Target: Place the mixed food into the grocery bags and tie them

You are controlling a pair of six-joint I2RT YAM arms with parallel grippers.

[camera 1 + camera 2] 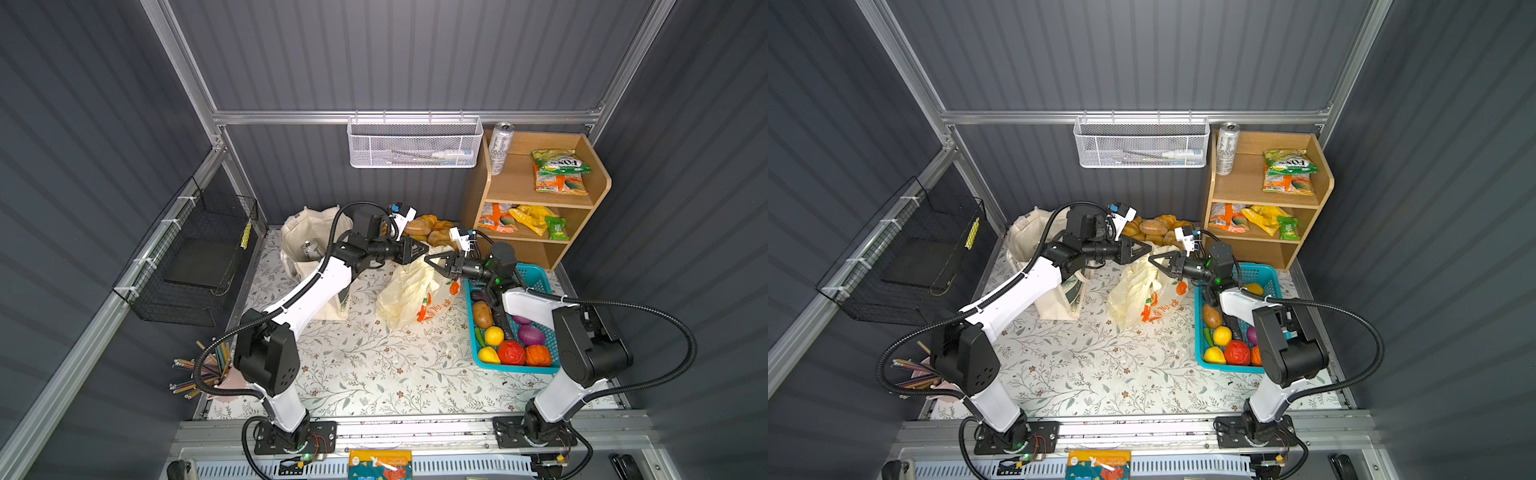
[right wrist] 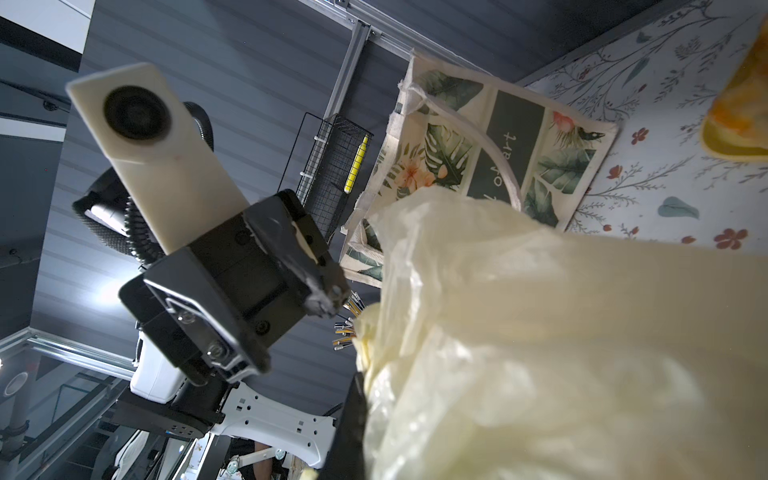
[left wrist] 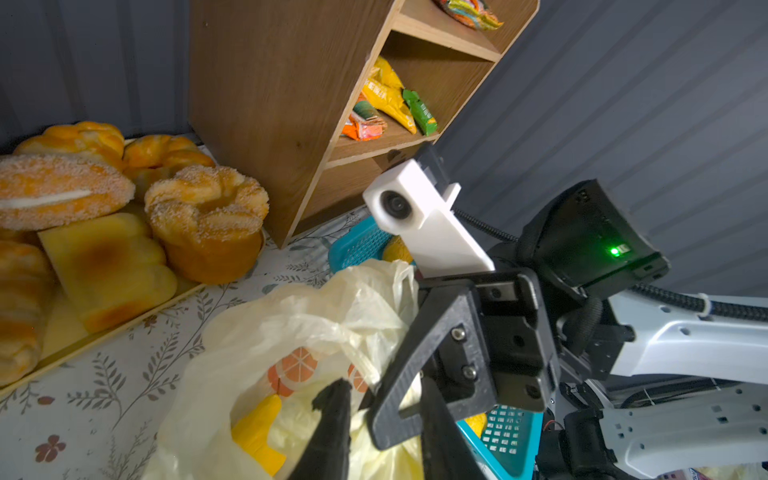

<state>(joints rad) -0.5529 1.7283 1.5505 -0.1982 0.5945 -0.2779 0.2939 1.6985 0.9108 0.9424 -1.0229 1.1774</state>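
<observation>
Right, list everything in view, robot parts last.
plastic bag: one, pale yellow, orange print, table centre.
canvas tote: one, cream, leaf print, back left.
shelf: one, wooden, back right.
bread pieces: several, golden-brown, back, beside shelf.
drink cans: two, silver-white, one on top shelf, one in canvas tote.
snack packets: five, green, orange, yellow, on shelves.
plastic basket: one, turquoise, right.
toy produce: several, mixed colours, in plastic basket.
mesh basket: one, white, back wall.
wire basket: one, black, left wall.
pencils: bunch, front left.
left claw: black, slightly open, over plastic bag.
right claw: black, shut on plastic bag.

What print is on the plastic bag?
Orange fruit print on pale-yellow plastic bag, clearest in the left wrist view.
</observation>
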